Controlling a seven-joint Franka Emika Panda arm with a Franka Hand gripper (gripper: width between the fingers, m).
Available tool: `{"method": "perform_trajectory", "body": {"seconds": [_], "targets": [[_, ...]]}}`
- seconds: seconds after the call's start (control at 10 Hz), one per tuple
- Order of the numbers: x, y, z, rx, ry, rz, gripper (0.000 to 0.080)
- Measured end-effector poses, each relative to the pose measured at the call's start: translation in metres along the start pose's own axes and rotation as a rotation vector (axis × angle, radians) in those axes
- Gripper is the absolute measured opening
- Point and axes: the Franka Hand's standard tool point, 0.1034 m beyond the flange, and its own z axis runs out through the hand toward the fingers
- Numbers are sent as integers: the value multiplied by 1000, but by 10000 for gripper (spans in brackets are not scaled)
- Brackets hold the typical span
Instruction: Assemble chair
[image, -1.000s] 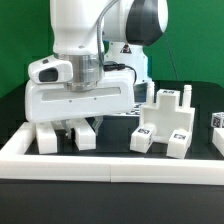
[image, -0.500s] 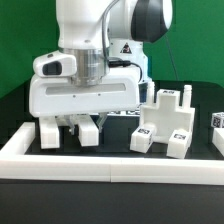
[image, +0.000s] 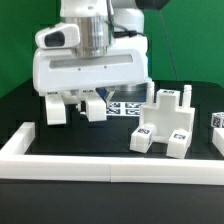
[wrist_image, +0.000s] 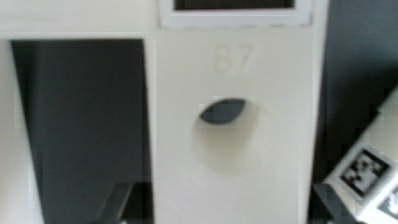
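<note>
My gripper (image: 92, 98) is shut on a white chair piece (image: 56, 108) with two hanging posts and holds it off the black table, above the exterior view's left half. In the wrist view the gripper (wrist_image: 228, 205) clamps a flat white bar of that piece (wrist_image: 228, 130), which has a dark round hole in it. The fingertips themselves are mostly hidden. A chunky white chair block (image: 165, 125) with fiducial tags and upright pegs stands on the table to the exterior view's right of the held piece, apart from it.
A long low white border rail (image: 100, 165) runs along the front. The marker board (image: 130, 108) lies behind the held piece. Another white part (image: 217, 135) shows at the exterior view's right edge.
The gripper has risen and moved slightly to the exterior view's right, lifting the white two-post piece off the table. The tagged block has not moved.
</note>
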Motion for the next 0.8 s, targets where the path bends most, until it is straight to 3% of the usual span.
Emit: {"method": "perform_trajectory", "body": {"seconds": [0.2, 0.4, 0.8], "targets": [[8, -1, -7, 7, 1, 3, 288], [5, -1, -3, 9, -6, 36, 288], [5, -6, -11, 14, -5, 364, 288]]}}
